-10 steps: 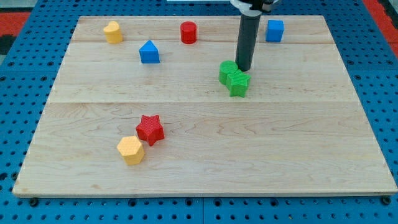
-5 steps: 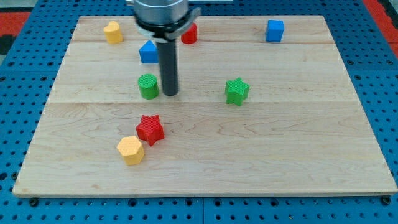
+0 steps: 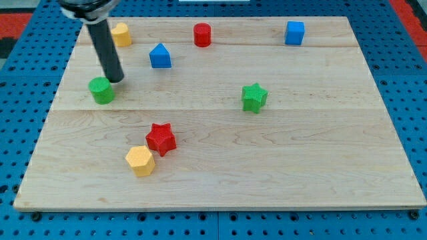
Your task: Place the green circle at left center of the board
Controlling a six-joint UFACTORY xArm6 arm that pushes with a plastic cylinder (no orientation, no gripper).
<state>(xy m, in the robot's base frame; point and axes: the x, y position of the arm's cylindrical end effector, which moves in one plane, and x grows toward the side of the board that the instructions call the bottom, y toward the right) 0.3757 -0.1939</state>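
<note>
The board (image 3: 220,167) is a light wooden panel lying on a blue perforated table (image 3: 413,100). The green circle (image 3: 101,90) sits near the board's left edge, slightly above mid-height, at roughly 9 o'clock from the board's centre. My tip (image 3: 115,80) rests on the board at about 2 o'clock from the green circle, just beside its upper right edge; actual contact cannot be confirmed. The rod has no fingers or jaws, so no spread, pressed or pinching state applies, and nothing is held. The rod rises toward the view's top left and passes just left of the yellow block (image 3: 121,34), which lies near the top left corner. The blue triangular block (image 3: 160,56) lies at about 2 o'clock from the green circle. The red cylinder (image 3: 202,34) sits near the top edge, and the blue cube (image 3: 294,33) near the top right. The green star (image 3: 254,97) stands right of centre. The red star (image 3: 161,139) touches the yellow hexagon (image 3: 140,161) at its 7 o'clock.
</note>
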